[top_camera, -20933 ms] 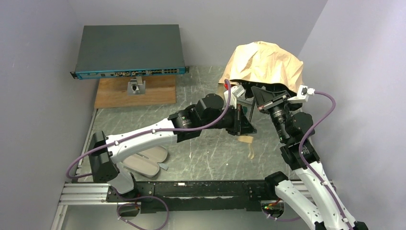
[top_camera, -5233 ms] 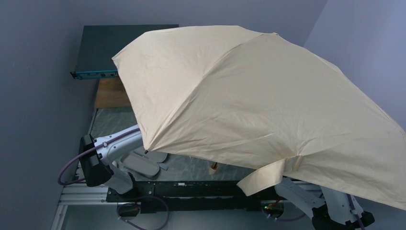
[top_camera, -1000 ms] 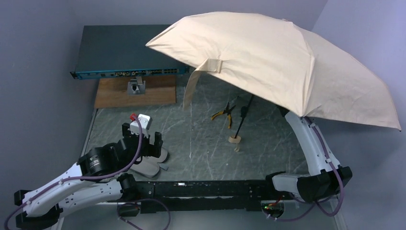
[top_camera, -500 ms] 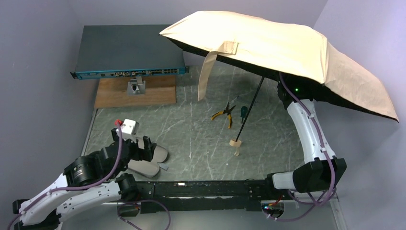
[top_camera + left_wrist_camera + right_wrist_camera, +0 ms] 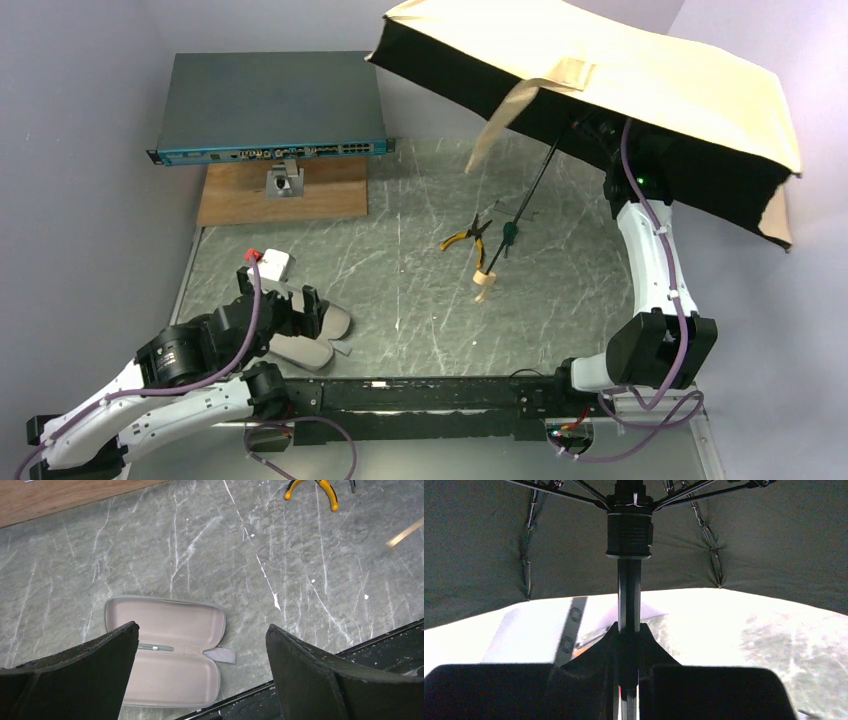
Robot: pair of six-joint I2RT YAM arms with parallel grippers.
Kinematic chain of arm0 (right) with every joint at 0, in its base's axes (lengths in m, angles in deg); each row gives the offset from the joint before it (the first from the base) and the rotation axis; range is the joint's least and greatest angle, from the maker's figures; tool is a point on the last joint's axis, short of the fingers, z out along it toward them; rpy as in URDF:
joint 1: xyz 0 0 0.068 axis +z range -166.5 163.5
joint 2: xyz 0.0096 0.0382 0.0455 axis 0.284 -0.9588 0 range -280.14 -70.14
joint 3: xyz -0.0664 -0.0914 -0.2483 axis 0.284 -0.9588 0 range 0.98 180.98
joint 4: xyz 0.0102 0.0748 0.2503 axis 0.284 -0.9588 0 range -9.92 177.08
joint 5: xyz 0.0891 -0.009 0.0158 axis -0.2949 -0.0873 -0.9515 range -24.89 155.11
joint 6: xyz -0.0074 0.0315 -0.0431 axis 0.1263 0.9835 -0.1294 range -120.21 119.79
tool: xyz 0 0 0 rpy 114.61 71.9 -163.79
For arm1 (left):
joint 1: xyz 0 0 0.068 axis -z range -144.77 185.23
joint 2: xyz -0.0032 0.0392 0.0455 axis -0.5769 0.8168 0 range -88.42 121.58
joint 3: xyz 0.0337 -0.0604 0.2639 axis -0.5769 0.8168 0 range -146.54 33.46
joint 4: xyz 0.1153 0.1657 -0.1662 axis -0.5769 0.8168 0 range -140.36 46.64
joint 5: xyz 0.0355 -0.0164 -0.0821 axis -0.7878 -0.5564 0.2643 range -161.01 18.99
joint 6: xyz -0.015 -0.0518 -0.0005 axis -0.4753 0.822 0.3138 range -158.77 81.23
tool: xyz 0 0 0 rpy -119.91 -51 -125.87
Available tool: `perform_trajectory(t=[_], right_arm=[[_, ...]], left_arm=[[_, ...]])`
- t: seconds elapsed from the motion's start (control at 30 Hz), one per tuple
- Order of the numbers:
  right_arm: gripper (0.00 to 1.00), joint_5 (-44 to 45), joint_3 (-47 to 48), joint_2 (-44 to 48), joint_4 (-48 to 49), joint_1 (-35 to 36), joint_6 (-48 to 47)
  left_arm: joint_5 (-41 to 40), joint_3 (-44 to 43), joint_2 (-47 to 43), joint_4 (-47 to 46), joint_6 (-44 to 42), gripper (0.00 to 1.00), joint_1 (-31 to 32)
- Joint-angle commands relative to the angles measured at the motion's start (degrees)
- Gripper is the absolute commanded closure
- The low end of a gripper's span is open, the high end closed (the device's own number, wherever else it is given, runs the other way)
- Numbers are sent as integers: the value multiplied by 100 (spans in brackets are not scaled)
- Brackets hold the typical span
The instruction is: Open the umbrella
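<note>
Beige fabric fills the upper right of the top view. The umbrella (image 5: pixel 650 85) is spread open and tilted, so that we see its dark underside facing left. Its strap (image 5: pixel 512 108) hangs loose from the canopy's edge. The black shaft (image 5: pixel 520 205) slants down towards the middle of the frame, where the cream handle (image 5: pixel 484 283) hangs over the grey marbled table (image 5: pixel 400 300); we cannot tell whether it touches.

In the right wrist view the right gripper (image 5: pixel 629 645) is clamped on the shaft just below the runner, with the ribs fanning out above.

At the lower left the left gripper (image 5: pixel 202 627) hovers with its jaws spread wide, holding nothing. It is above the pale pink case (image 5: pixel 165 655), which lies flat near the table's front edge.

Yellow-handled pliers (image 5: pixel 462 238) lie mid-frame, just left of the shaft. At the upper left we see a dark network switch (image 5: pixel 270 105), with a wooden board (image 5: pixel 285 192) below it.
</note>
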Motion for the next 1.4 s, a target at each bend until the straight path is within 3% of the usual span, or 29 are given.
perform_trajectory(t=[0.0,0.2,0.67,0.97,1.0,1.07,1.1,1.33,1.37], right_arm=[[100,-869,162,28,1154,-106,783],[100,-938,25,-65,1431,-116,815],[100,-1335,-1377,-218,2645,-129,184],[100,-1232,-1385,-323,2471,-132,-208],[96,-1203,-1321,-354,2328,-132,-233],[81,-1206,-1123,-436,2095,-132,-255],[66,-1232,-986,-490,1919,-132,-264],[10,-1400,-922,-542,1768,-136,-140],[6,-1407,-949,-517,1769,-137,-128]], left_arm=[[62,-11,31,-161,-84,1,16],[44,7,-65,-200,-102,1,16],[48,12,-110,-195,-125,0,19],[44,30,-114,-209,-147,1,16],[49,29,-114,-216,-153,1,17],[57,29,-106,-225,-155,1,16],[57,30,-106,-225,-155,1,16],[60,28,-104,-207,-155,1,16],[55,29,-105,-210,-155,1,17]])
